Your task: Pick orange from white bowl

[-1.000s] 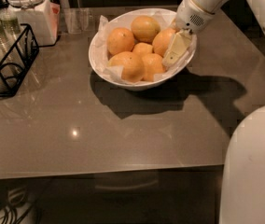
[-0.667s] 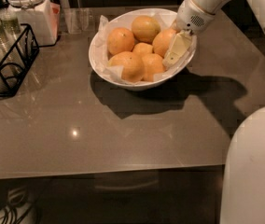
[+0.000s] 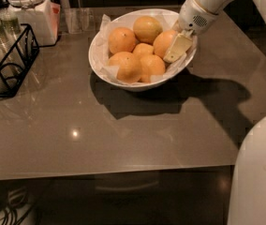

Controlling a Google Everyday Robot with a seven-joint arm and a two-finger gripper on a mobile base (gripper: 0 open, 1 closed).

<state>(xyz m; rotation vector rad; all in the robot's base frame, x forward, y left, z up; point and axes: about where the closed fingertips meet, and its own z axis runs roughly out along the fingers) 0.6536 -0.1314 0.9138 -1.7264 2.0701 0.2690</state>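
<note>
The white bowl point(image 3: 97, 62), lined with crinkled paper, stood at the far middle of the grey counter point(image 3: 123, 139) and held six oranges; the orange point(image 3: 163, 41) on its right side lay against the rim. The gripper point(image 3: 176, 48) reached down into the bowl from the upper right and touched this orange at its right side; whether it was clenched or released could not be told. At the far left stood a white lidded jar point(image 3: 32, 11), a black wire rack point(image 3: 9, 64) and a clear glass point(image 3: 77, 18); their writing could not be read.
</note>
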